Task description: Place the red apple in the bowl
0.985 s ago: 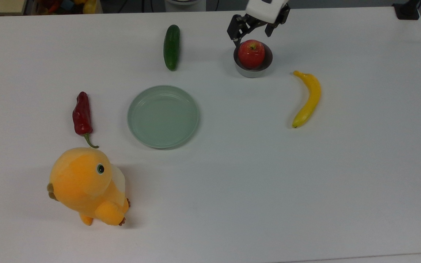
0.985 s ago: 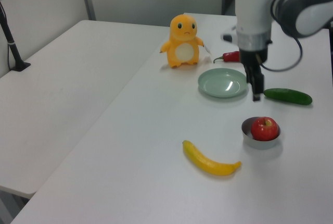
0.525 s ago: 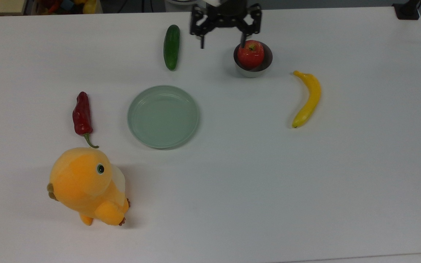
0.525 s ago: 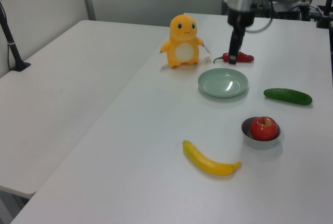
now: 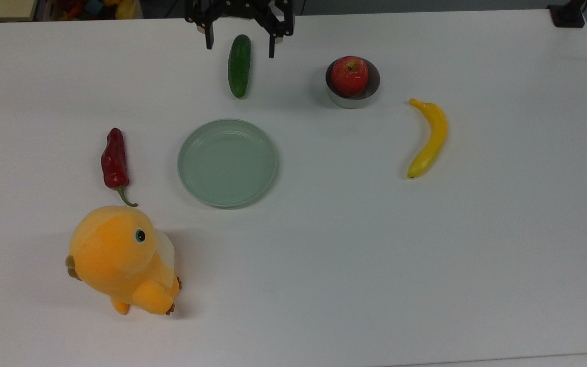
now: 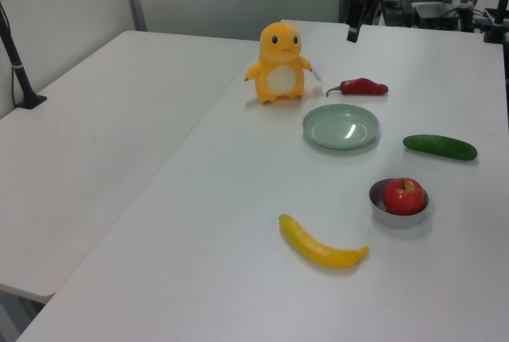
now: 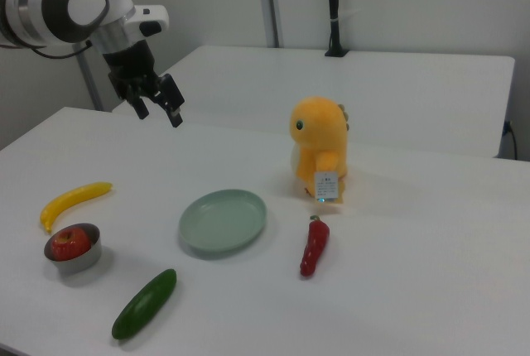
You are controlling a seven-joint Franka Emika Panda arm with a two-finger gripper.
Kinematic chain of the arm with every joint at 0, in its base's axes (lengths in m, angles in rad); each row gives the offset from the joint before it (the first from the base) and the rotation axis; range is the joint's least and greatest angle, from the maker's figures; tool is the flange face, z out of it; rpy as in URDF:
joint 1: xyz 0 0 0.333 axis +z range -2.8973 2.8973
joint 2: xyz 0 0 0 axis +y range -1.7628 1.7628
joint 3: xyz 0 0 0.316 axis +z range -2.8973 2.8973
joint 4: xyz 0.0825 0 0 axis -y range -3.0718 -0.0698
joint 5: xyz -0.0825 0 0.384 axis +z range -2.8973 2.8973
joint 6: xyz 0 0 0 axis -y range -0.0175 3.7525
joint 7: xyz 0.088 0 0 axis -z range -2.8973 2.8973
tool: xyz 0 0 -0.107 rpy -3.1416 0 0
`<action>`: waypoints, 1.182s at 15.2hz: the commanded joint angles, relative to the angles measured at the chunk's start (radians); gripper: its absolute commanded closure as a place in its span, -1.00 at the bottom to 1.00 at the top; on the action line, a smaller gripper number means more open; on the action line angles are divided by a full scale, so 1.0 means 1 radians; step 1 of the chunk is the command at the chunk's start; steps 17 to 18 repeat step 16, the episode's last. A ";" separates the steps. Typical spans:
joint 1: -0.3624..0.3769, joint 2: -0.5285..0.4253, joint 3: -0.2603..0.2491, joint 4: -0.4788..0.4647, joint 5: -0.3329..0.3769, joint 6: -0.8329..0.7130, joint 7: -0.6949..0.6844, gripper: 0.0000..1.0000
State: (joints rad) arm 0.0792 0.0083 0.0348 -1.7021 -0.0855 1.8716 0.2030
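The red apple point(image 5: 349, 75) sits inside the small grey bowl point(image 5: 355, 102), stem up, filling most of it. The left view shows the apple point(image 6: 404, 196) in the bowl point(image 6: 395, 219) near the banana, and the right view has the apple point(image 7: 69, 242) in the bowl point(image 7: 79, 263) at its lower left. My gripper point(image 5: 240, 42) hangs open and empty at the table's far edge, above the end of the cucumber and well to the top view's left of the bowl. In the right view the gripper point(image 7: 158, 110) is raised high above the table.
A green cucumber point(image 5: 239, 66) lies below the gripper. A pale green plate point(image 5: 227, 162) sits mid-table, with a dark red chili point(image 5: 114, 159) and an orange plush toy point(image 5: 123, 260) to the top view's left. A banana point(image 5: 430, 137) lies right of the bowl.
The gripper has left the bowl, rising and swinging to the top view's left until it is over the cucumber. The apple stays in the bowl.
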 commanded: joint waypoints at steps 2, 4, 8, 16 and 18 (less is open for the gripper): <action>0.010 -0.042 -0.013 -0.007 0.023 -0.152 -0.138 -1.00; 0.011 -0.047 -0.051 -0.005 0.115 -0.149 -0.151 -1.00; 0.016 -0.045 -0.062 -0.001 0.153 -0.149 -0.151 -1.00; 0.022 -0.047 -0.062 -0.002 0.153 -0.150 -0.151 -1.00; 0.022 -0.047 -0.062 -0.002 0.153 -0.150 -0.151 -1.00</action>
